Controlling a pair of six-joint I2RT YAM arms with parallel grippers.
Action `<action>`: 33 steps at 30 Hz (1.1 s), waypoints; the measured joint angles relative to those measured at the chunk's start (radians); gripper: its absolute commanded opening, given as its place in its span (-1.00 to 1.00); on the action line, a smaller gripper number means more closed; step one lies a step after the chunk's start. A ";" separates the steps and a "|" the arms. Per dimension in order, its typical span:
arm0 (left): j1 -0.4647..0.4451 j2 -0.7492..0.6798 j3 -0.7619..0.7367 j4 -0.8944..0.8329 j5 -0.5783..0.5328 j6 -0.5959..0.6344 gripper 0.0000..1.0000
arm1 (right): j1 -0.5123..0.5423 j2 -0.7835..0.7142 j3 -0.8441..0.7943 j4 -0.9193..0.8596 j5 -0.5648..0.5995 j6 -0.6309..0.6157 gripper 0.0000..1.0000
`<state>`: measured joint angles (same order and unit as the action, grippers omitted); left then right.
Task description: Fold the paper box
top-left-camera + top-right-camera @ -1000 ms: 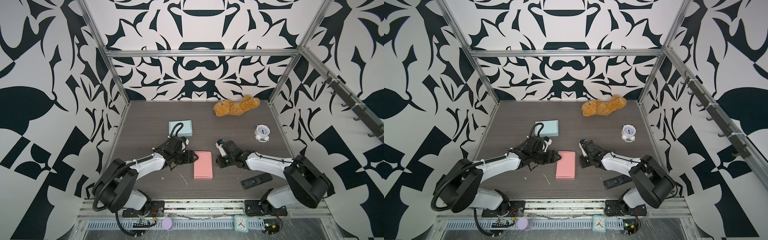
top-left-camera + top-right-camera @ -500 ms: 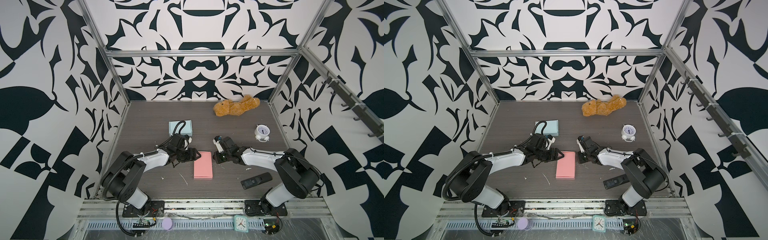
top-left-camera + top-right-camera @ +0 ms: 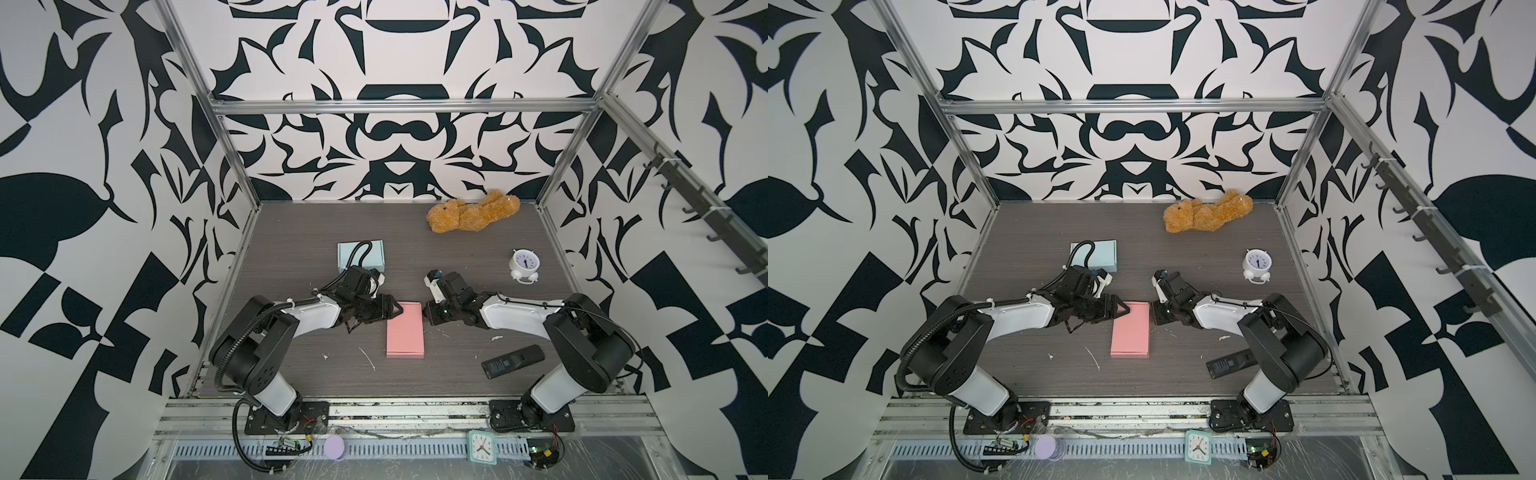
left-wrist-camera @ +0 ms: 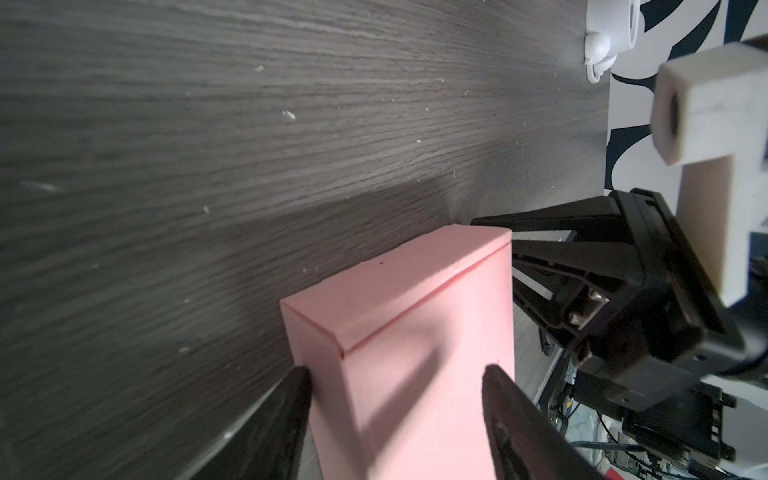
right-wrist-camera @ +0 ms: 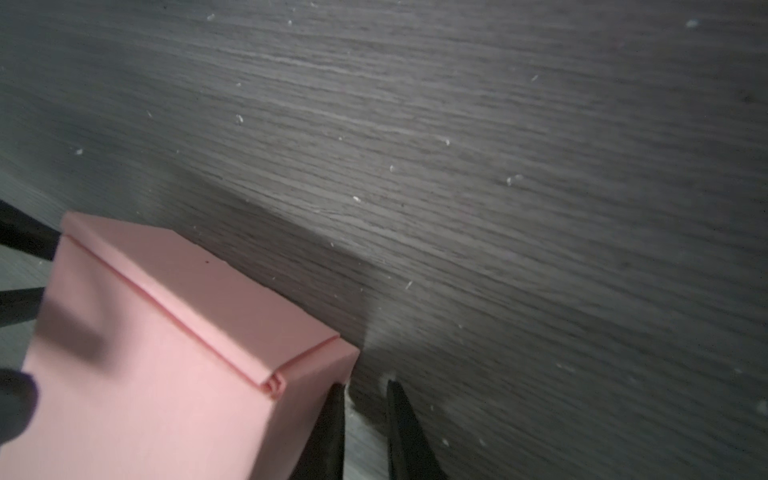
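Note:
A folded pink paper box (image 3: 405, 332) (image 3: 1130, 332) lies flat in the middle of the dark wood table. My left gripper (image 3: 392, 311) (image 4: 395, 372) is open at its far left corner. One of its fingers (image 4: 297, 386) rests against the box's side wall (image 4: 316, 357), and the other hangs over the top face. My right gripper (image 3: 428, 318) (image 5: 365, 384) sits at the far right corner. Its fingers stand a narrow gap apart with only table between them. One finger (image 5: 332, 407) touches the side of the box (image 5: 166, 353).
A light blue box (image 3: 360, 254) lies behind the left arm. A brown teddy bear (image 3: 473, 212) lies at the back. A white alarm clock (image 3: 524, 264) stands at the right. A black remote (image 3: 513, 361) lies in front of the right arm. Paper scraps (image 3: 368, 357) dot the table.
Both grippers have drawn in a little towards the box's far corners, and both arms' elbows have shifted. The pink box lies where it was.

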<state>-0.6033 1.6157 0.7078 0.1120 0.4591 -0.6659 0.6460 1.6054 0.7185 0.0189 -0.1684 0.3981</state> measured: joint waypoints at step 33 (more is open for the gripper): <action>-0.002 0.054 0.029 0.026 -0.005 -0.022 0.38 | 0.042 -0.066 -0.042 -0.032 0.053 0.017 -0.41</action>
<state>-0.6056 1.6695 0.7364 0.1375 0.4538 -0.6876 0.6876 1.5398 0.6765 -0.0128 -0.1158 0.4152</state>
